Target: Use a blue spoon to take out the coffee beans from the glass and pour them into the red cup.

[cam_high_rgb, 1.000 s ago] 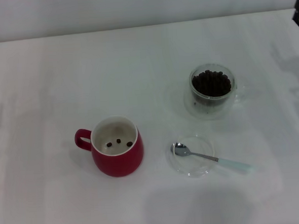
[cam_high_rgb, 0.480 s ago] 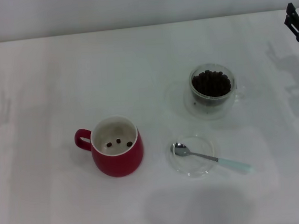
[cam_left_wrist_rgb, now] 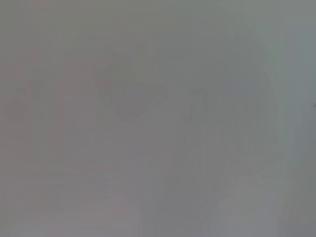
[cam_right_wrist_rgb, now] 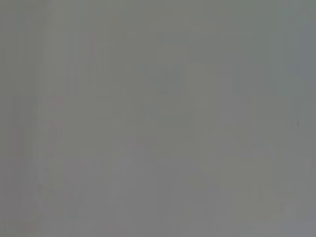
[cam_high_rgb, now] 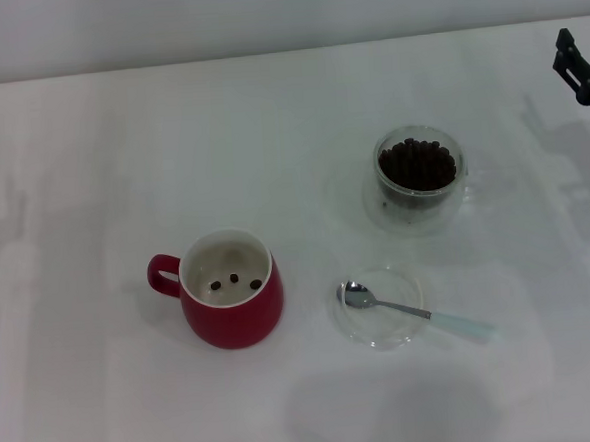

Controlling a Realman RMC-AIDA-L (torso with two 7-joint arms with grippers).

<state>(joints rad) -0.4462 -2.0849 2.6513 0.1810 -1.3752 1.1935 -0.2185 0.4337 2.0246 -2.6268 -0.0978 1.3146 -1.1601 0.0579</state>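
The blue spoon (cam_high_rgb: 417,313) lies flat on the white bench (cam_high_rgb: 92,173), nobody holding it. Its shiny metal bowl rests inside a shallow clear glass dish (cam_high_rgb: 379,308), and the stem crosses the dish's rim so that the pale blue handle lies on the bare bench, pointing toward the right edge and a little toward the near edge.

The glass (cam_high_rgb: 418,178) stands upright farther back from the spoon, toward the far right part of the bench. It is filled close to the brim with a heap of dark coffee beans (cam_high_rgb: 417,163). Its clear side handle faces the right edge. The glass and the dish are apart, with bare bench between them.

The red cup (cam_high_rgb: 230,288) stands upright to the left of the dish, near it but not touching, roughly midway between the left and right edges and toward the near edge. Its loop handle points to the left edge. Three beans lie on its white bottom.

The right gripper (cam_high_rgb: 576,68) shows only as a dark part at the right edge of the head view, above the far right side of the bench, well apart from the glass and the spoon. Its fingers are wide apart. The left gripper does not appear. Both wrist views give only a plain grey blur.
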